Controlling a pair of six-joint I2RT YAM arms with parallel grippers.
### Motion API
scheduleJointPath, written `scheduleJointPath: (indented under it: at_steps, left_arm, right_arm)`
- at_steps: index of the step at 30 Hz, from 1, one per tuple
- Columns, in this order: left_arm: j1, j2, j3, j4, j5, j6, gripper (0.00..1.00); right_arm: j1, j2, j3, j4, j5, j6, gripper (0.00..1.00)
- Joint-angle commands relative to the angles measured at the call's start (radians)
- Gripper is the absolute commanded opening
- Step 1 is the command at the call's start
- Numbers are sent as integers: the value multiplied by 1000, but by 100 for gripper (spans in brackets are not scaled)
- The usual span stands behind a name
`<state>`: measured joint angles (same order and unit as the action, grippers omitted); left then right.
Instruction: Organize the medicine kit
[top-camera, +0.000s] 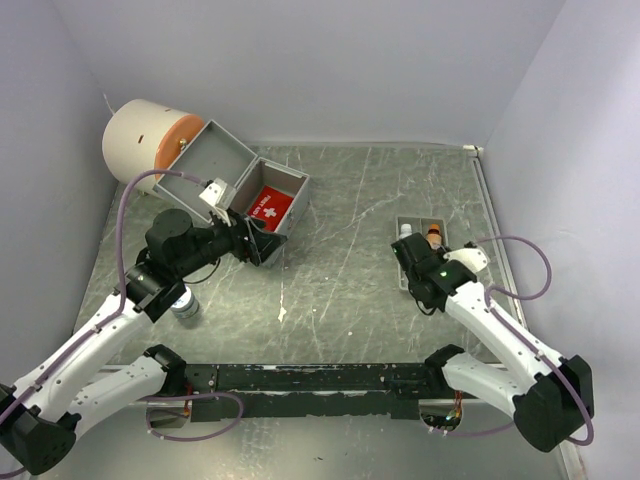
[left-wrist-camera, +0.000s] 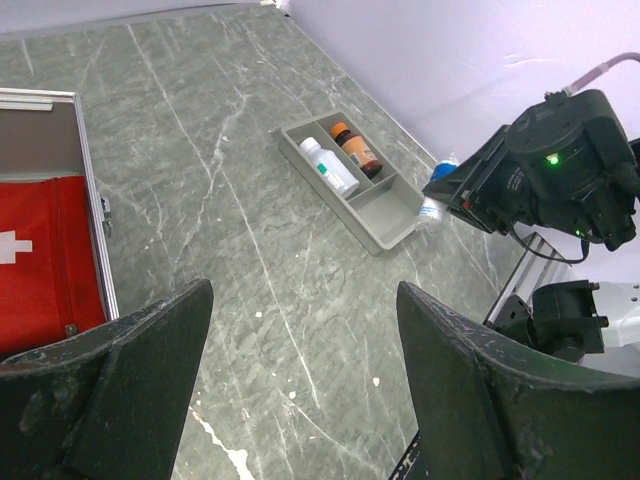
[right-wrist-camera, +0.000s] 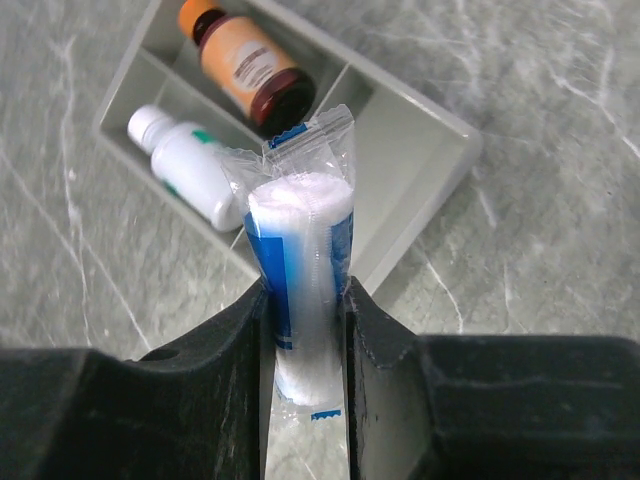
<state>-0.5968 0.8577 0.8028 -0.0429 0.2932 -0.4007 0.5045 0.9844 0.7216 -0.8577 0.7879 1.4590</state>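
Grey metal, the medicine case (top-camera: 205, 160) sat open at the far left of the table (top-camera: 350, 270), lid tilted back, with the red white-cross pouch (top-camera: 270, 206) lying inside. The left jaws hung just to the near side of it, spread wide and holding nothing. Over on the right, the right jaws were clamped on a blue-and-white sachet (right-wrist-camera: 300, 250) in clear wrap, upright between them, close by a shallow grey tray (right-wrist-camera: 440, 135). In the tray lay a white bottle (right-wrist-camera: 185, 165) and an orange-capped brown bottle (right-wrist-camera: 255, 70), in neighbouring compartments. A white drum (top-camera: 135, 140) stood behind the case.
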Motion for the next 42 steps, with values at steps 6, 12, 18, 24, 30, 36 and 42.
scheduleJointPath:
  at_steps: [6, 12, 18, 24, 30, 36, 42]
  left_arm:
    - [-4, 11, -3, 2, -34, -10, 84]
    - [-4, 12, 2, -16, -62, 1, 84]
    - [-4, 11, 19, -58, -95, 26, 84]
    - [-4, 21, 18, -52, -86, 22, 84]
    - [-5, 35, 19, -51, -90, 19, 84]
    - [-5, 98, 40, -84, -115, 16, 93]
    - [-5, 225, 130, -217, -254, 17, 94]
  right_arm:
    - [-164, 73, -15, 47, 41, 141, 26]
    - [-325, 114, -86, 310, -196, 45, 24]
    - [-357, 175, -102, 354, -295, 96, 24]
    - [-400, 218, -116, 355, -363, 153, 27]
    - [-407, 227, -99, 317, -366, 159, 55]
    - [-407, 176, -61, 262, -326, 80, 58]
    - [-407, 122, -44, 302, -294, -151, 58]
